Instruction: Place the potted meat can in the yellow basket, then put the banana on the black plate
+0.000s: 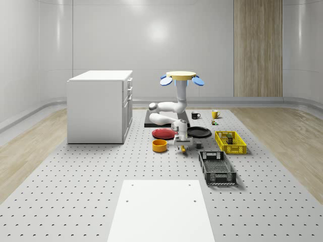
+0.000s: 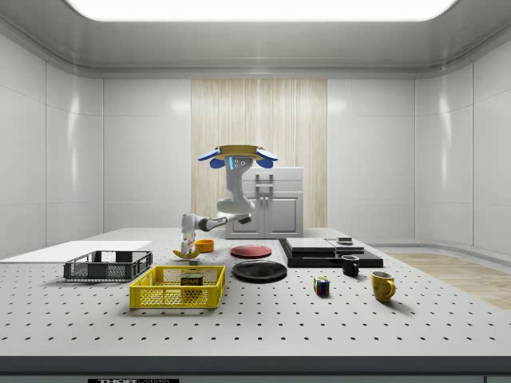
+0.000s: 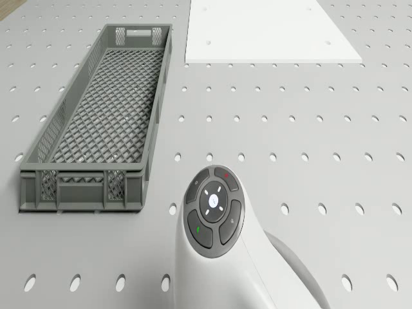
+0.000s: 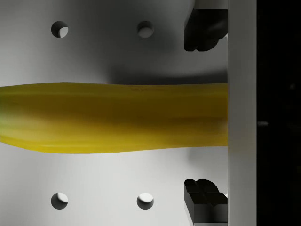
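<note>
A simulated robotics lab. A grey perforated table (image 1: 75, 191) fills the floor. Plain white panelled walls (image 1: 151, 45) surround it.

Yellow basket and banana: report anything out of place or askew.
Nothing stands out. The potted meat can sits inside the yellow basket, which lies flat on the table. The banana lies on the table between the open gripper fingers, beside the orange bowl. The drone hovers above.

A long grey mesh crate (image 3: 100, 119) lies on the perforated counter (image 3: 290, 141), near a white panel (image 3: 270, 32); the arm's button-topped white link (image 3: 222, 244) stands beside the crate.
</note>
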Robot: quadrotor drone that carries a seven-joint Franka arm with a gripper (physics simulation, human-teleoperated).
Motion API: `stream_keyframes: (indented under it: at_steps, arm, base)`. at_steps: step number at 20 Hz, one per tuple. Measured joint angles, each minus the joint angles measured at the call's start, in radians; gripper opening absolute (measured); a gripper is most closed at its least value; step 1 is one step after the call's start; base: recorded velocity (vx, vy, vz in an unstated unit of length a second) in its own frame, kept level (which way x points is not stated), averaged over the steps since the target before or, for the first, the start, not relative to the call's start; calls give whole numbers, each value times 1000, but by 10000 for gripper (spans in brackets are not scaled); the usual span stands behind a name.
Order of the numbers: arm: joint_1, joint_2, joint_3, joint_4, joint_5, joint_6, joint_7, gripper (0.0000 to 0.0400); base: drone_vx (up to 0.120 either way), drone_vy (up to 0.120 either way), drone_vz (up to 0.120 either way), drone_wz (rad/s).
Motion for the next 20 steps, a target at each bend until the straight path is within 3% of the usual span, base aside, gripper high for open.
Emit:
stream_keyframes:
  at_steps: [2, 5, 8, 13, 17, 20]
  arm:
    - [-4, 2, -11, 8, -10, 5, -1, 380]
    - [-8, 5, -21, 15, -20, 9, -2, 259]
    - [-10, 7, -26, 19, -26, 11, -2, 202]
    - [-5, 7, -1, 7, -7, -5, 17, 197]
    - [3, 3, 39, -11, 28, -24, 28, 200]
    - [5, 1, 57, -18, 46, -32, 32, 200]
  base:
    - [0, 0, 0, 0]
    - [0, 0, 0, 0]
    - [0, 0, 0, 0]
    - [0, 0, 8, 0]
    - [0, 0, 120, 0]
    - [-120, 120, 120, 0]
